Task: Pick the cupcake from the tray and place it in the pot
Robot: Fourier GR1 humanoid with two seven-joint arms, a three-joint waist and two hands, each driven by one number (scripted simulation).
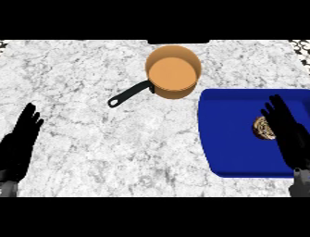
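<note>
We've got the cupcake sitting on the blue tray at 3 o'clock on the worktop. It's peeking out beside our right hand, which hangs over it with fingers straight, holding nothing. The orange pot is at 12 o'clock. Our left hand rests open at 8 o'clock.

The cupcake is small, round and brown with a pale patterned top. It sits near the middle of the tray, and only its left part shows. The tray is a deep blue rectangle with rounded corners, lying flat at the right of the frame. The pot is copper-orange, upright and empty, in the upper middle, just beyond the tray's upper left corner. Its black handle points toward the lower left.
</note>
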